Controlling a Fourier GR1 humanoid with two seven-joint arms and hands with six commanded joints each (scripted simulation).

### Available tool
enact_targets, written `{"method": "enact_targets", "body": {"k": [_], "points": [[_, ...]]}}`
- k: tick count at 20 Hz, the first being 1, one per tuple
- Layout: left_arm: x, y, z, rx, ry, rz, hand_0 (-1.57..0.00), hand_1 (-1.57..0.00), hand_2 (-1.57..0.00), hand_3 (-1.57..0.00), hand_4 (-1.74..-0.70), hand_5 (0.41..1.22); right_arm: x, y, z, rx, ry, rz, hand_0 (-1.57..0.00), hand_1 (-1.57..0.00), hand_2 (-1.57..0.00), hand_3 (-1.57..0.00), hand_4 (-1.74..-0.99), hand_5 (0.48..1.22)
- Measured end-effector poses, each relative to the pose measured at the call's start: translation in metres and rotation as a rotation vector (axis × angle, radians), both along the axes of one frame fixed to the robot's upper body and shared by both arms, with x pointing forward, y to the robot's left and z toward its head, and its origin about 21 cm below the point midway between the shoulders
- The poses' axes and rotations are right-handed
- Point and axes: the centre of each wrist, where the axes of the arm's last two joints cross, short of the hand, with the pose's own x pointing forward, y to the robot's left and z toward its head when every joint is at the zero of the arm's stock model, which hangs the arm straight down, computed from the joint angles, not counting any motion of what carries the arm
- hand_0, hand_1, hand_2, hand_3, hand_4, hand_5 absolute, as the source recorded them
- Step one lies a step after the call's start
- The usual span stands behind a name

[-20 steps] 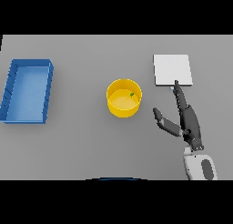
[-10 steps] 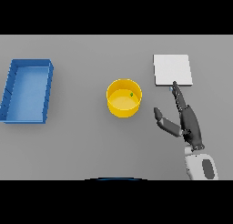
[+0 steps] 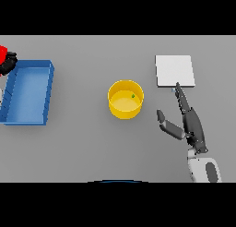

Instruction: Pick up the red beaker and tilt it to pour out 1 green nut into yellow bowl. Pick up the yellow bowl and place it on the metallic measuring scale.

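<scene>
yellow bowl (image 3: 125, 99) sits mid-table holding one green nut (image 3: 133, 96), left of the metallic scale (image 3: 174, 70). it looks rigid and light; its rim suits a pinch. right hand (image 3: 191, 124) lies open, fingers straight. left hand (image 3: 7, 63) grips the red beaker (image 3: 3, 52) far left, beside the blue tray (image 3: 45, 98). no writing visible.

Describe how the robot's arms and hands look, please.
The right hand is dark grey, with slender fingers and a thumb, on a white forearm with a grey oval panel. At the left edge, only a dark part of the left hand shows. No cables or markings are visible.
</scene>
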Motion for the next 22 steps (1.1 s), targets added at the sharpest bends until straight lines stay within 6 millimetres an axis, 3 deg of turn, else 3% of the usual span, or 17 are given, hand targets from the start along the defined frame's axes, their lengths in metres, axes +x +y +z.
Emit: {"method": "enact_targets", "body": {"k": [2,4,5,7,10,15,19,22], "points": [[-0.011,-0.002,-0.007,-0.015,0.018,0.026,-1.57,-1.57,-1.57,-1.57,-1.74,0.925,0.000,0.003,-0.003,-0.001,0.011,0.003,0.00,0.00,0.00,0.00,-1.157,0.671],[-0.014,-0.008,-0.005,-0.039,0.042,0.042,-1.57,-1.57,-1.53,-1.53,-1.52,0.818,0.002,0.004,-0.001,0.004,0.014,0.005,0.00,0.00,0.00,0.00,-1.155,0.670],[-0.015,-0.006,-0.001,-0.033,0.045,0.029,-1.47,-1.34,-1.28,-1.32,-1.37,0.774,0.003,0.005,-0.001,0.008,0.015,0.004,0.00,0.00,0.00,0.00,-1.153,0.670],[-0.023,-0.005,0.005,-0.053,0.056,-0.078,-0.94,-0.86,-0.82,-0.84,-1.13,0.705,0.003,0.007,-0.001,0.006,0.013,0.004,0.00,0.00,0.00,0.00,-1.149,0.670],[-0.029,0.003,0.007,-0.099,0.123,-0.146,-0.48,-0.44,-0.42,-0.43,-0.92,0.651,-0.004,0.000,-0.006,0.007,0.006,-0.001,0.00,0.00,0.00,0.00,-1.155,0.670],[-0.028,0.000,0.001,0.020,0.214,-0.165,-0.16,-0.14,-0.14,-0.14,-0.80,0.627,0.003,0.003,-0.003,-0.019,0.000,-0.005,0.00,0.00,0.00,0.00,-1.158,0.665],[-0.025,-0.004,0.004,0.033,0.150,-0.187,-0.06,-0.06,-0.06,-0.06,-0.78,0.633,0.003,0.003,-0.005,-0.041,0.022,-0.022,0.00,0.00,0.00,0.00,-1.131,0.631],[-0.029,-0.006,0.005,-0.008,0.072,-0.210,-0.03,-0.03,-0.03,-0.03,-0.79,0.652,0.009,0.006,0.004,-0.156,0.010,0.040,0.00,0.00,0.00,0.00,-1.080,0.662]]}}
